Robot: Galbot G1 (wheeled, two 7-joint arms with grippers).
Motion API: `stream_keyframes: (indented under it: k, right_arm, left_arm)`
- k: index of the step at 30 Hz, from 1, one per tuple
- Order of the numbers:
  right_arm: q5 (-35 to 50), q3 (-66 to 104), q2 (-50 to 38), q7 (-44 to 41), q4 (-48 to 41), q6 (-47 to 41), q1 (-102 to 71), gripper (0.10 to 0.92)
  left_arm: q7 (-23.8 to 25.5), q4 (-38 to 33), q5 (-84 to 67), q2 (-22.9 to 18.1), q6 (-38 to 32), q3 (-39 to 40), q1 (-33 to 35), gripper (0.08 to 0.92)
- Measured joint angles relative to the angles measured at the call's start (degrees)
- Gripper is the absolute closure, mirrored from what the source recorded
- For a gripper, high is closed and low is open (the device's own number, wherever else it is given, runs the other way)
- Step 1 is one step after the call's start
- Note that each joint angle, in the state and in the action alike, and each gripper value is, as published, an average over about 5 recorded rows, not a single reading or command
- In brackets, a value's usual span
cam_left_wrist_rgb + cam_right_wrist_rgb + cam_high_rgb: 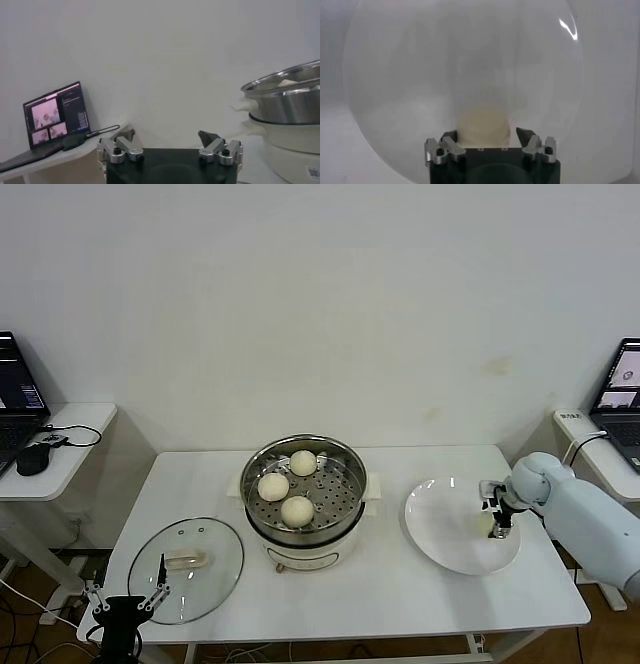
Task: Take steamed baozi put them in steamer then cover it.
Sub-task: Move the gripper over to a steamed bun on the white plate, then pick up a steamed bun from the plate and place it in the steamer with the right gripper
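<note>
The steel steamer point(348, 484) stands at the table's middle on its white base, with three cream-white baozi point(297, 510) on its perforated tray. A fourth baozi point(484, 525) lies on the white plate point(435, 534) at the right. My right gripper point(497, 520) is down over the plate, open, its fingers on either side of this baozi point(483, 125). The clear glass cover point(215, 579) with its cream handle lies flat at the table's front left. My left gripper point(125, 599) hangs open and empty at the front left edge, next to the cover. The left wrist view shows the steamer point(287, 100) from the side.
Side tables with laptops stand on both sides, one at the left point(15, 399) with a mouse point(33, 459) and one at the right point(622, 389). A white wall is behind the table. The plate fills the right wrist view point(420, 75).
</note>
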Motion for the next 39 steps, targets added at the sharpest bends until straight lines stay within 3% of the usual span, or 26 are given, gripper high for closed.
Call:
stream_keyframes:
  k: [12,24,39]
  right_arm:
    - [4.3,-3.2,-3.3,-2.3,4.1,-1.7,3.1,0.431]
    - [16.9,-17.4,-8.0,-3.2,15.2,-7.0,19.3,0.426]
    - [40.9,-35.4,4.4,3.6,22.4,-18.5,42.9,0.414]
  left_arm:
    - [0.0,-0.3,0.0,0.1,-0.1,0.1,-0.1,0.177]
    - [0.0,-0.9,-0.1,0.4,-0.1,0.5,-0.5,0.177]
    - [-0.1,-0.7,-0.5,0.4,-0.1,0.8,-1.3,0.177]
